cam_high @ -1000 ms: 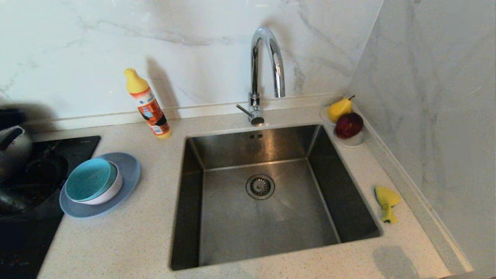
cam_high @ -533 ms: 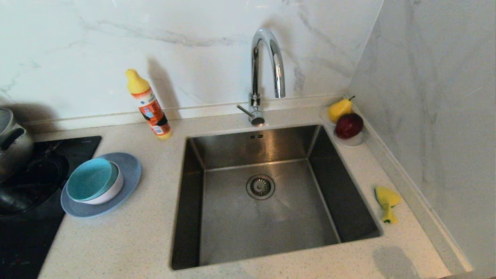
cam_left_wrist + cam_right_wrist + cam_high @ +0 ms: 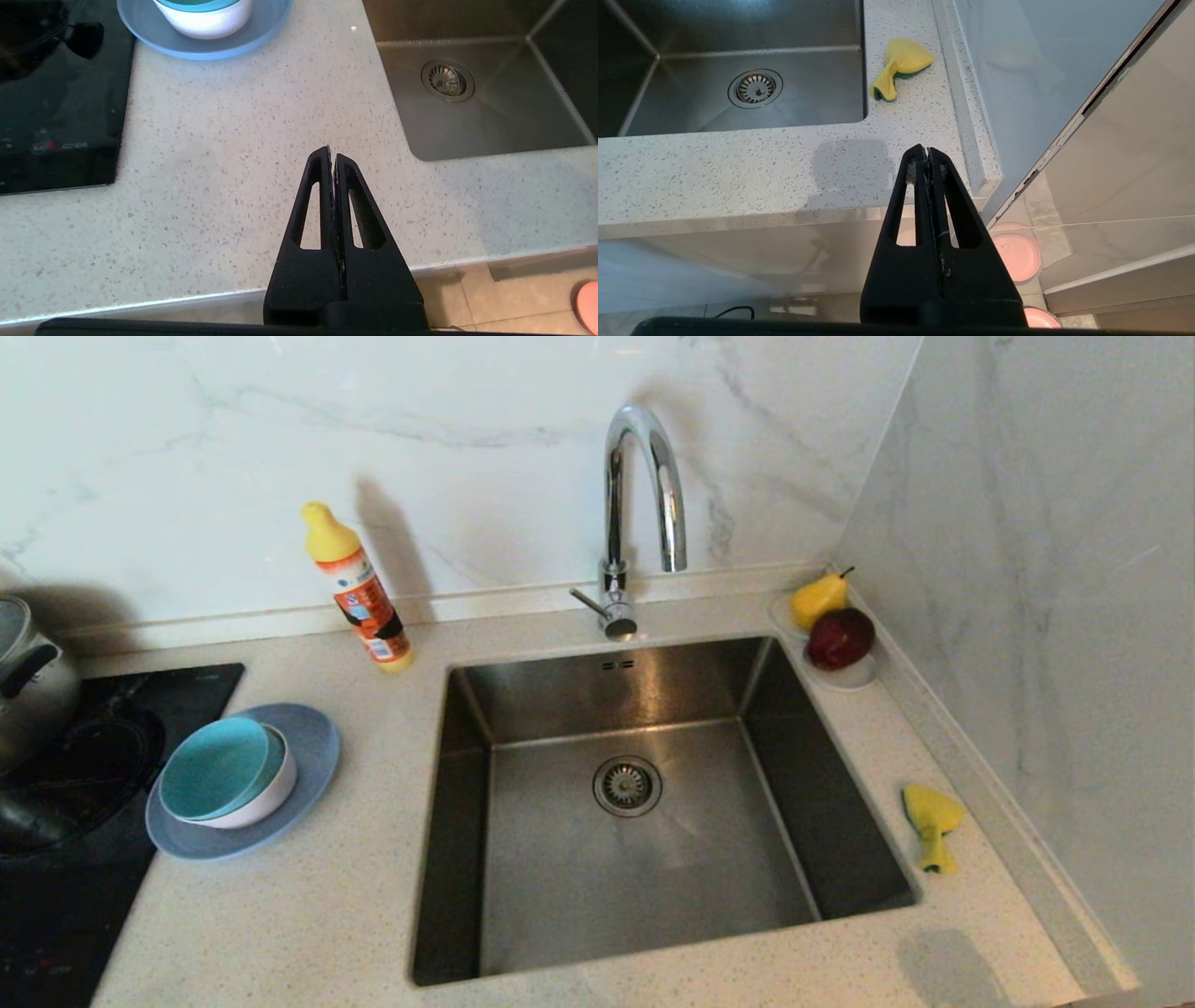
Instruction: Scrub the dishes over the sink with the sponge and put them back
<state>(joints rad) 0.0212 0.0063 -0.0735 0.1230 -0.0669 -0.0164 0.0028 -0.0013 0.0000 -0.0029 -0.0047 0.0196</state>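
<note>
1. Left gripper [image 3: 332,156]: the fingers are clenched tip to tip with nothing between them. It hangs over the near edge of the countertop [image 3: 243,140], between the black hob [image 3: 56,107] and the sink [image 3: 490,116].
2. Right gripper [image 3: 927,156]: likewise pressed together and empty, parked over the near right corner of the counter. Neither arm appears in the head view.
3. Sponge [image 3: 899,65]: it lies on the counter just beside the sink's right rim, well apart from the right gripper and farther along the counter from it. Judged soft, light and compressible; the pinched waist (the narrowest section) looks the best place to take hold, with the jaws across it.
4. Teal bowl [image 3: 222,775]: it sits inside a white bowl on the blue-grey plate [image 3: 313,751] on the counter left of the sink, next to the hob. From the left wrist view the stack lies ahead of the gripper, well apart.
5. Handling of the dishes: probably stiff, matte and breakable. A rim pinch appears the only purchase on the bowl. The plate lies flat, so its edge probably offers little clearance (lift the bowl out first).
6. The basin is bare down to the drain strainer [image 3: 626,785].
</note>
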